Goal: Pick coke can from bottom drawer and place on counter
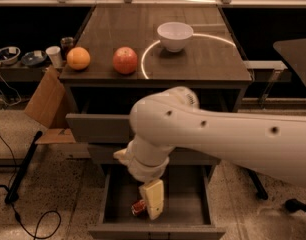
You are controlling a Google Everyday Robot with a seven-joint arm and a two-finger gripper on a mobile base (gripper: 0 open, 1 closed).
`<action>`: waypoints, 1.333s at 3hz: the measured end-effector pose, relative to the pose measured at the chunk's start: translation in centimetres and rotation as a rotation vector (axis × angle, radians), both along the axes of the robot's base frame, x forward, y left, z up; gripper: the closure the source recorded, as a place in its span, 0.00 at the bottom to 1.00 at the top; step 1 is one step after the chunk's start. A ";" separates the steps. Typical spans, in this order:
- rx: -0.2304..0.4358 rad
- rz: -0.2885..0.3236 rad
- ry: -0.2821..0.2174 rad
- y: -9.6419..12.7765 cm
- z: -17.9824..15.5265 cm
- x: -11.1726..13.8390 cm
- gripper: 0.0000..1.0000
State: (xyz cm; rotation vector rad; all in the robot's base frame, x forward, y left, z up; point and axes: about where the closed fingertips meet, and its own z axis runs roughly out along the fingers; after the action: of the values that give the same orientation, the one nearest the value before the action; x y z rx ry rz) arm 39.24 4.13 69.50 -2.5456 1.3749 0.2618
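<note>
The coke can [138,207] lies on its side in the open bottom drawer [193,204], mostly hidden behind my gripper. My gripper [153,200] hangs down from the white arm into the drawer, just right of and over the can. The counter [118,34] is the dark wood-grain top of the grey cabinet, with a curved light reflection.
On the counter stand an orange [78,58], a red apple [125,60] and a white bowl [175,35]. The top drawer [93,128] is pulled out. A cardboard box [45,99] leans at the cabinet's left. A black stand and cable lie on the floor at left.
</note>
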 end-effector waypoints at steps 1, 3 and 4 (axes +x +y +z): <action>-0.015 0.059 0.003 1.7 -1.1 -0.1 0.00; -0.008 0.047 -0.006 2.3 -2.2 0.4 0.00; 0.011 0.066 -0.020 5.2 -5.6 2.4 0.00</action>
State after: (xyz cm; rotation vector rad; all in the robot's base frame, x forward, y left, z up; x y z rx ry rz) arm 41.64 9.29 63.87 -2.5804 1.2811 0.2536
